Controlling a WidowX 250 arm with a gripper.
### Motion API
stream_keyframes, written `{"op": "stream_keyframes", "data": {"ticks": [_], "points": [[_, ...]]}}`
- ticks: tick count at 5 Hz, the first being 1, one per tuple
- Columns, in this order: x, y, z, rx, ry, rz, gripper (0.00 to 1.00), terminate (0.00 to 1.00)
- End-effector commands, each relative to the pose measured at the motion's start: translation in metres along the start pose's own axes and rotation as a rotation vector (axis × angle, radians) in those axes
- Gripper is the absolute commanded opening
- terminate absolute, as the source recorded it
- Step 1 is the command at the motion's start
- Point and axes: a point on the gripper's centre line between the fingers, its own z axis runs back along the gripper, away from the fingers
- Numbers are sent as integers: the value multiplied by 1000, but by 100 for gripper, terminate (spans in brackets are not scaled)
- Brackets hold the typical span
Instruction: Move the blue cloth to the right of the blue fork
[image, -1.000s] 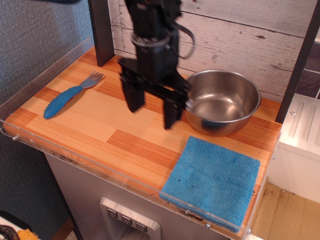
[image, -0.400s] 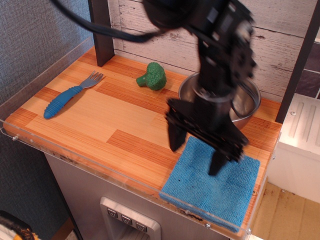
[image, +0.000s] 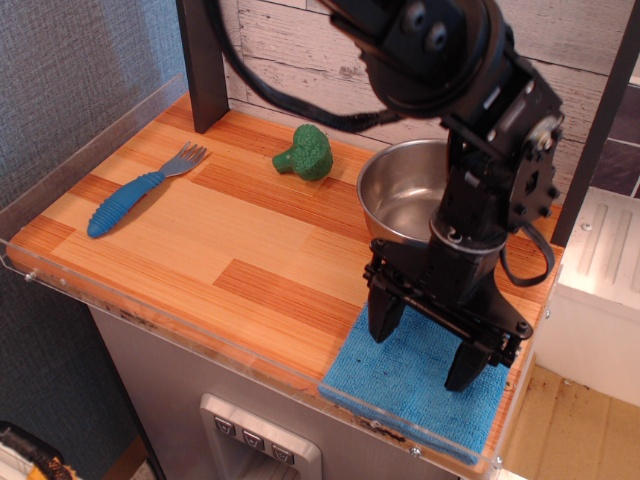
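Two task things sit at opposite ends of the wooden counter (image: 200, 240): at the far left lies the blue fork (image: 135, 193), handle toward the near-left corner and tines pointing back toward the wall, and well to its right, past bare wood, a green broccoli toy (image: 305, 152) stands near the back. Further right is the steel bowl (image: 400, 195), its right half hidden behind the arm. At the near-right corner lies the blue cloth (image: 410, 375), flat against the clear front lip, with the gripper (image: 425, 345) directly over it, its two dark fingers spread wide and pointing down, one near the cloth's left edge and one toward its right side. Nothing is pinched yet. The step in hand looks like the reach for the grasp: the next move calls for lowering onto the fabric and closing on a fold, then carrying it left to the bare wood just right of the fork. Whether the fingertips already touch the terry cannot be told from this angle. The cloth's middle and back edge are covered by the arm, and the right part of the bowl's far rim is out of sight.
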Motion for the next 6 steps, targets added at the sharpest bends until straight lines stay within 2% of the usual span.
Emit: {"op": "stream_keyframes", "data": {"ticks": [1,3,4,6], "points": [[4,-8,-12,-34,-30,-4,100,0],[-12,4,-41,-47,40,37,100,0],[-16,7,-46,-41,68,38,100,0],[-21,14,-41,-19,51,18,100,0]]}}
